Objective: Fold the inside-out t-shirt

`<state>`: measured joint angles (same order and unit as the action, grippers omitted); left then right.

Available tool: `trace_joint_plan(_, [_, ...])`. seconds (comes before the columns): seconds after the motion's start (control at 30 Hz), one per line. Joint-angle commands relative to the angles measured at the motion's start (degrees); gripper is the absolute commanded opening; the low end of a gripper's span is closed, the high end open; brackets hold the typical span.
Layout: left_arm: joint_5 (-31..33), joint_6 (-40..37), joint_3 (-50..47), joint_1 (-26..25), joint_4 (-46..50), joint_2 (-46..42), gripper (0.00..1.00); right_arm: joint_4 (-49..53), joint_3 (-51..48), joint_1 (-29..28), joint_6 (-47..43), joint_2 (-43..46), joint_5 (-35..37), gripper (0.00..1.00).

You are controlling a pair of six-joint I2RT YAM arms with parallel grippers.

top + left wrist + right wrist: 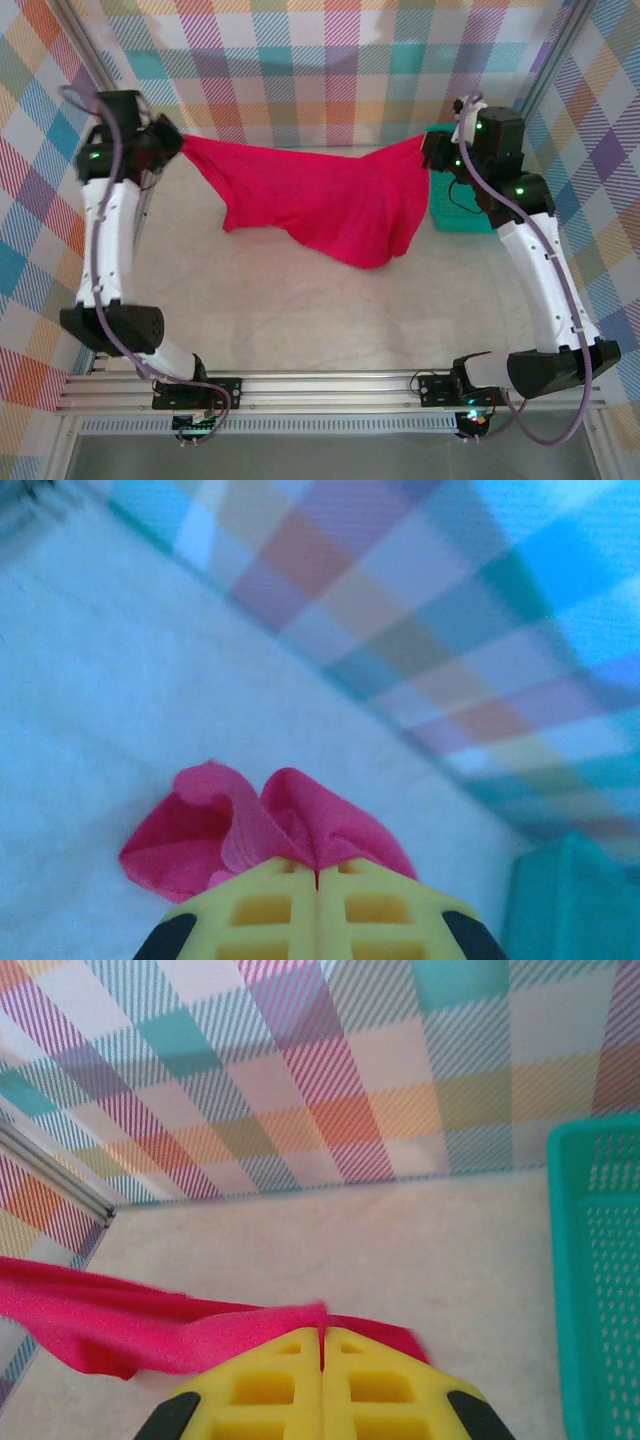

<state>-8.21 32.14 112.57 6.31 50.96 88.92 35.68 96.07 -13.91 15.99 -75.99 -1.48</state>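
Right now you have the inside-out t-shirt [320, 205] strung between your two tools, lifted off the tabletop [300, 320] along its top edge. Your left tool [172, 150] is pressed together on one end of the red cloth; in its wrist view the yellow fingers [260, 910] meet with a bunch of fabric pinched and puffing out just ahead of them. Your right tool [432, 150] is likewise clamped on the other end, and its wrist view shows a strip of red trailing away to its left from between the closed fingers [380, 1390].

Judging by the shape, you are holding it this way to spread it. The upper edge runs fairly taut from tool to tool, while the body sags below and forward of them, its lowest folds hanging nearer your right tool and apparently brushing the tabletop. The cloth looks bunched, not flat, so I would say the fold itself has not begun; this is a stretch-and-straighten hold.

Mind the teal plastic basket [446, 218], which sits just below and beside your right tool. The soft fabric could drag over its rim if you lower on that side. I cannot pick out the white tag or either sleeve, so I cannot tell which edge of the shirt you are gripping.
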Motion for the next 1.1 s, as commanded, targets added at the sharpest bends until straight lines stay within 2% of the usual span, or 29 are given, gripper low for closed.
trace_joint_plan(0.0, [-6.4, 3.1, 1.9, 5.1, 1.7, -2.6, 0.0, 3.8, 5.1, 0.2, -3.3, 0.2, 0.7, 0.0])
trace_joint_plan(0.13, [-11.8, 5.5, 3.5, 10.0, 0.6, -5.4, 0.0, 4.6, 8.0, 0.2, -3.9, 3.1, -0.7, 0.0])
trace_joint_plan(0.2, [-14.5, 6.9, 5.0, 14.0, 0.1, -6.7, 0.0, 4.7, 9.1, 0.2, -3.8, 5.6, -2.5, 0.0])
trace_joint_plan(0.37, [-18.1, 9.2, 10.6, 19.2, -0.3, -9.1, 0.0, 5.7, 12.9, 0.2, -3.0, 10.1, -5.7, 0.0])
trace_joint_plan(0.53, [-19.7, 11.1, 12.9, 19.6, -2.5, -10.1, 0.0, 6.0, 15.5, 0.2, -3.9, 10.1, -5.4, 0.0])
trace_joint_plan(0.7, [-23.0, 13.4, 4.1, 18.5, -8.4, -7.5, 0.0, 5.6, 14.2, 0.2, -7.1, 3.3, -1.1, 0.0])
trace_joint_plan(0.8, [-21.1, 11.5, -1.5, 13.6, -10.5, -2.4, 0.0, 3.9, 12.4, 0.4, -8.2, -2.6, 0.4, 0.0])
trace_joint_plan(0.87, [-19.4, 9.2, -1.7, 10.6, -9.8, 3.8, 0.0, 2.4, 11.9, 0.5, -8.7, -7.2, 0.8, 0.0])
trace_joint_plan(0.9, [-18.7, 8.5, -0.8, 7.6, -9.3, 8.0, 0.0, 1.8, 12.0, 0.8, -8.7, -10.2, 0.8, 0.0])
trace_joint_plan(1.0, [-15.6, 6.4, 8.1, 3.5, -5.4, 22.6, 0.0, 1.3, 15.7, 1.6, -7.8, -19.9, 1.0, 0.0])
trace_joint_plan(1.03, [-13.7, 6.0, 13.5, 2.9, -2.4, 28.1, 0.13, 1.8, 18.0, 1.9, -7.1, -24.0, 1.0, 0.04])
trace_joint_plan(1.07, [-12.1, 5.9, 18.6, 2.6, 0.5, 32.4, 0.33, 3.4, 21.7, 2.3, -6.4, -27.5, 1.0, 0.14])
